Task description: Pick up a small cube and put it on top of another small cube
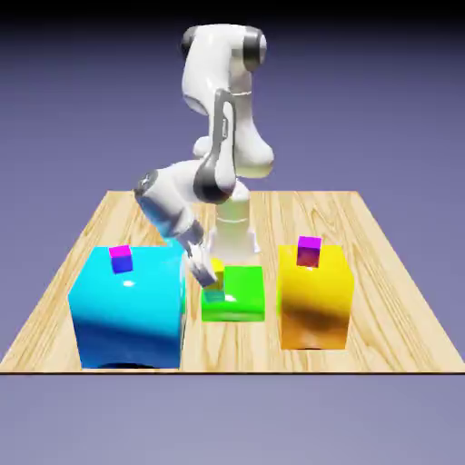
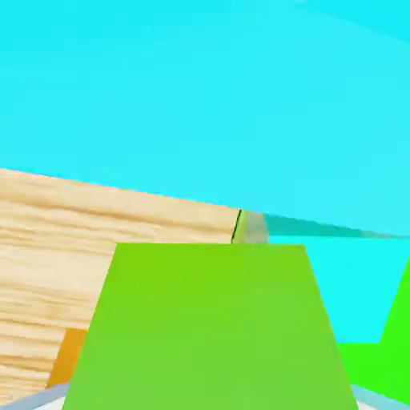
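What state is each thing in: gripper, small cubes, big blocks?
Gripper: shut on the small yellow cube.
Small yellow cube: held; contact with teal unclear.
Small teal cube: on the green block, not held.
Green block: bearing teal cube.
Large cyan block: magenta-purple cube on top.
Large yellow block: magenta-purple cube on top.

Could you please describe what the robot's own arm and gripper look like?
The arm is glossy white with rounded, bulging segments and dark grey caps and bands at several joints. Its gripper is pale too, slim and small beside the arm's thick links. No cables or sleeves can be made out, and any markings are too small to read.
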Controlling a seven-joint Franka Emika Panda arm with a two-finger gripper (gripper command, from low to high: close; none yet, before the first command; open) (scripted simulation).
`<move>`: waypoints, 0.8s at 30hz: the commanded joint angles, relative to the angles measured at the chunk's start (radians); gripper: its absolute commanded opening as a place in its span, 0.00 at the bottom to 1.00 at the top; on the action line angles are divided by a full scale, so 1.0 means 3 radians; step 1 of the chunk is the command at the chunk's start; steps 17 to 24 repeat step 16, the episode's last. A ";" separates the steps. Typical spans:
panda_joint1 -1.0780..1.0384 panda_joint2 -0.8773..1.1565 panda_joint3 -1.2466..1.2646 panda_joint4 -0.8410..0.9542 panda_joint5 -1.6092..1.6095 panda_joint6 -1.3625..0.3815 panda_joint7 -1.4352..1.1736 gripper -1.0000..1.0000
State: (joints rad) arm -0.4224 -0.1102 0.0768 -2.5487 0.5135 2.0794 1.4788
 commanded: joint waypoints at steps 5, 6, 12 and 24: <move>0.0067 -0.0154 -0.0159 -0.0163 0.0028 -0.0045 -0.0114 0.00; 0.0097 -0.0064 -0.0128 -0.0220 0.0106 0.0100 -0.0166 0.00; 0.0137 0.0051 -0.0087 -0.0294 0.0204 0.0285 -0.0232 1.00; 0.0036 -0.0244 -0.0191 -0.0105 -0.0049 -0.0190 -0.0062 1.00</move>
